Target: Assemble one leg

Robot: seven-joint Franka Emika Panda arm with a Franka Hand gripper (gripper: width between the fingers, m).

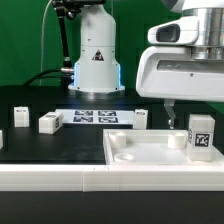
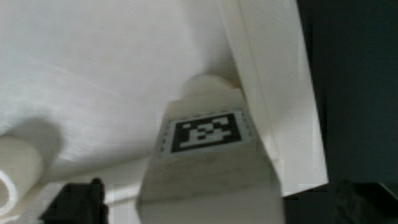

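Observation:
The leg, a small white block with a black-and-white tag, stands upright in the corner of the large white rimmed panel at the exterior view's right. My gripper hangs just above and around it. One dark finger shows apart from the leg's side. In the wrist view the leg sits between the dark fingertips, with a gap on both sides. My gripper looks open around the leg. The panel's rim runs beside the leg.
Four more white legs lie on the black table behind the panel. The marker board lies before the robot base. A rounded boss of the panel shows near the leg.

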